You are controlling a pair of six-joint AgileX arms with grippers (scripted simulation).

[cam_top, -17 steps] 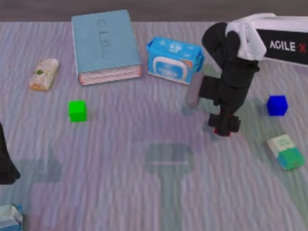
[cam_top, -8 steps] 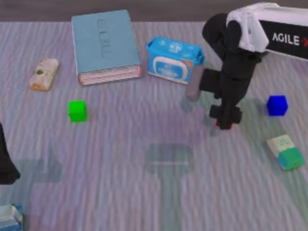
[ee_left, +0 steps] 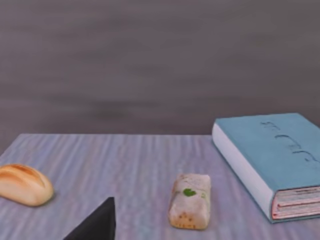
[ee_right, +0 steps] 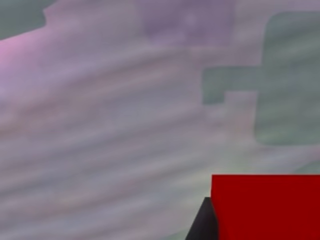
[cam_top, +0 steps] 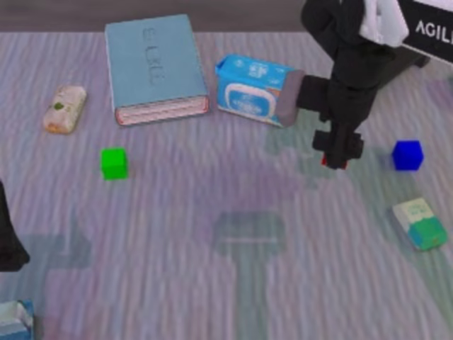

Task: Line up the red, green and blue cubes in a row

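Note:
My right gripper (cam_top: pixel 337 153) hangs over the right half of the table, shut on the red cube (cam_top: pixel 325 161), of which only a sliver shows below the fingers in the top view. In the right wrist view the red cube (ee_right: pixel 265 207) fills the lower corner beside one dark finger (ee_right: pixel 204 223), above bare table. The blue cube (cam_top: pixel 408 154) rests on the table just right of that gripper. Far to the left sits the green cube (cam_top: pixel 113 163). My left arm (cam_top: pixel 8 241) stays parked at the left edge; one finger (ee_left: pixel 97 225) shows, with nothing by it.
At the back lie a light blue book (cam_top: pixel 154 67) and a blue wipes pack (cam_top: pixel 255 88), the pack close to the right arm. A beige packet (cam_top: pixel 64 108) is at the far left, a white-and-teal packet (cam_top: pixel 421 223) at the right. A bread roll (ee_left: pixel 22 184) shows in the left wrist view.
The right arm has carried the red cube towards the back of the table and slightly right, closer to the blue cube's row. Nothing else has moved.

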